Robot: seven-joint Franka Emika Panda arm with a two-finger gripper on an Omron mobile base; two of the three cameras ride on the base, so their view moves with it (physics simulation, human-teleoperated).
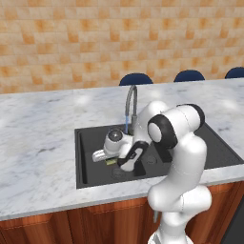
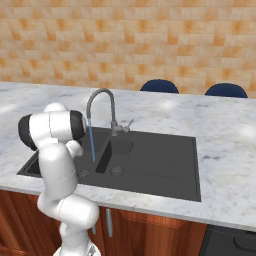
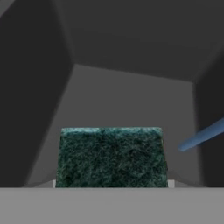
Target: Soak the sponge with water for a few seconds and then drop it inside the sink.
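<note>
The sponge (image 3: 111, 156) sits inside the sink (image 1: 90, 162), beside the water (image 1: 126, 123).

A wall (image 1: 95, 38) of orange and tan tiles runs along the far side. Before it lies a pale grey marble counter (image 1: 38, 143) on reddish wooden cabinets (image 1: 71, 226). Dark blue chair backs (image 2: 159, 86) rise behind the counter's far edge.

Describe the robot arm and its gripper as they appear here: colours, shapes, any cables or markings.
The arm is built of glossy white rounded segments with bulbous elbows, joined by dark, near-black rings at the joints. The hand ends in a white body with a round dark grey cap; the gripper looks white with dark parts, its fingers too small to make out. No cables or markings are visible.
</note>
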